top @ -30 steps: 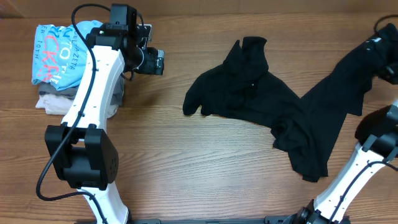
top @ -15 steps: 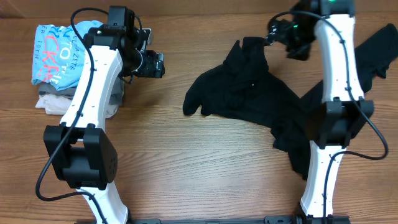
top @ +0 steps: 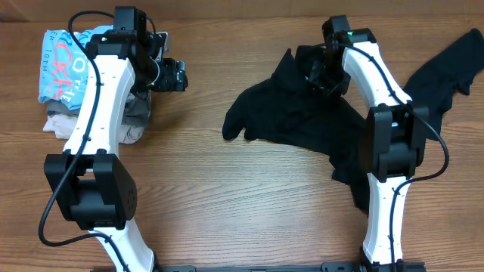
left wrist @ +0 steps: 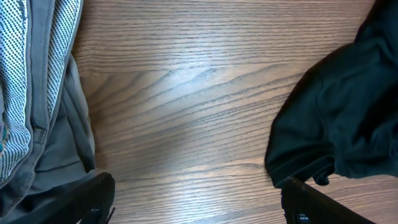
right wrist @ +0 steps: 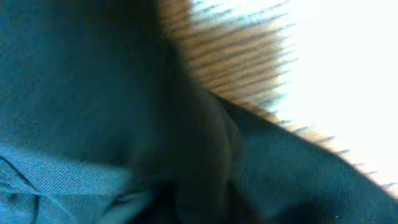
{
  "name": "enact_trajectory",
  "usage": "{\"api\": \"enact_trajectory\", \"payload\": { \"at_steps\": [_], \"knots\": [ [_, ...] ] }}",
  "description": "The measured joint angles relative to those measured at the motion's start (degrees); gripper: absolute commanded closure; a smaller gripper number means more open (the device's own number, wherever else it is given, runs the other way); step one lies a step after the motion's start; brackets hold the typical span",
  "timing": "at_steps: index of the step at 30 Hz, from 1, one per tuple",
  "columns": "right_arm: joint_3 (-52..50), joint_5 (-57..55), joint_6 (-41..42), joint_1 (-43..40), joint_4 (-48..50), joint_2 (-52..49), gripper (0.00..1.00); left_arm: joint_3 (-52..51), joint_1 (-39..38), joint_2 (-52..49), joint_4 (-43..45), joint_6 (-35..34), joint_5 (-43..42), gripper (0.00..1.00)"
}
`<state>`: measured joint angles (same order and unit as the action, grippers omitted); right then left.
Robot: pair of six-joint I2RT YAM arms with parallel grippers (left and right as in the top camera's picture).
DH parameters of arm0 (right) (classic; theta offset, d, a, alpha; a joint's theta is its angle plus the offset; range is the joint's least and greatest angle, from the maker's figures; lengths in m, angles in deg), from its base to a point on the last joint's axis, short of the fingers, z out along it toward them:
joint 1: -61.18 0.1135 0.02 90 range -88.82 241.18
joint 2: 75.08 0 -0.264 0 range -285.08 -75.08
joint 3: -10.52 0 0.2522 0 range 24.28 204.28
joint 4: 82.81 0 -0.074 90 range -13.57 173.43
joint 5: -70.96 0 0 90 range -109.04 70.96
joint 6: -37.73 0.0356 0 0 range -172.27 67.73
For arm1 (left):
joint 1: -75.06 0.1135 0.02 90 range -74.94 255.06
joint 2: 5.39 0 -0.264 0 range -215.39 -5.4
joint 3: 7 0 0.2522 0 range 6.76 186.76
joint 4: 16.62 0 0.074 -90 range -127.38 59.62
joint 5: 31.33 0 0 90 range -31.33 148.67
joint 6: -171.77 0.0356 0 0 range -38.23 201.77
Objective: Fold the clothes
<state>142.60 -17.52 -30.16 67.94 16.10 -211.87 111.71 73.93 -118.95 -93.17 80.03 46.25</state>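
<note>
A crumpled black garment point(top: 291, 113) lies mid-table, and a second black piece point(top: 423, 94) stretches off to the right behind the right arm. My right gripper point(top: 316, 74) is down on the top edge of the middle garment. In the right wrist view blurred black fabric point(right wrist: 93, 93) fills most of the frame, so its fingers are hidden. My left gripper point(top: 178, 75) hovers open over bare wood left of the clothes. In the left wrist view its fingers point(left wrist: 87, 199) stand wide apart, with a corner of the black garment point(left wrist: 342, 112) at the right.
A stack of folded garments sits at the back left: a light-blue lettered shirt point(top: 64, 64) on grey and beige ones point(top: 60, 125). The grey fold point(left wrist: 56, 124) lies beside my left fingers.
The right arm has swung in from the far right edge and come down onto the top of the middle black garment. The left arm has shifted slightly left.
</note>
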Motion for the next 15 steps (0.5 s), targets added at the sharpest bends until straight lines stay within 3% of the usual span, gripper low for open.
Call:
{"api": "enact_trajectory", "payload": {
  "at_steps": [5,11,15],
  "knots": [
    [2.6,4.5,-0.9,0.2,-0.7,0.0,0.96,0.0,0.0,0.0,0.3,0.0,-0.1,0.11],
    [26.4,13.4,-2.4,4.6,-7.7,0.0,0.96,0.0,1.3,0.0,0.9,0.0,-2.4,0.12],
    [34.2,14.8,-2.3,11.2,-7.7,0.1,0.96,0.0,3.0,0.0,1.0,0.0,-2.6,0.12]
  ]
}}
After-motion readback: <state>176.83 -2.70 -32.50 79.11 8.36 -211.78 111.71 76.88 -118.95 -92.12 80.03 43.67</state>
